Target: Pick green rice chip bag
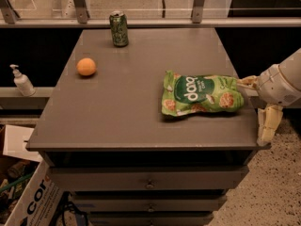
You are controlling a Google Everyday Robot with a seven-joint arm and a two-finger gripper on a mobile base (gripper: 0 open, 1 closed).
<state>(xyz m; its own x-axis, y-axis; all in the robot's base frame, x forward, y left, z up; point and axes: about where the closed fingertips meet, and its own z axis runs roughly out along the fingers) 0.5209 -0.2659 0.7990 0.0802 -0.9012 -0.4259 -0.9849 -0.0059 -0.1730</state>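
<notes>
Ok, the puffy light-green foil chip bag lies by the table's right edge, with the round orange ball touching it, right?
Not touching. The camera view shows the round orange ball well apart, on the grey table's left side. The puffy light-green foil chip bag does lie by the right edge, the open gripper at its right end.

Count on the table (117,121): 1 green rice chip bag (202,94), 1 green can (119,28), 1 orange ball (86,67). Off the table's left side: 1 pump bottle (21,81), 1 cardboard box (28,199). 1 gripper (253,111) at the table's right edge, fingers spread.
</notes>
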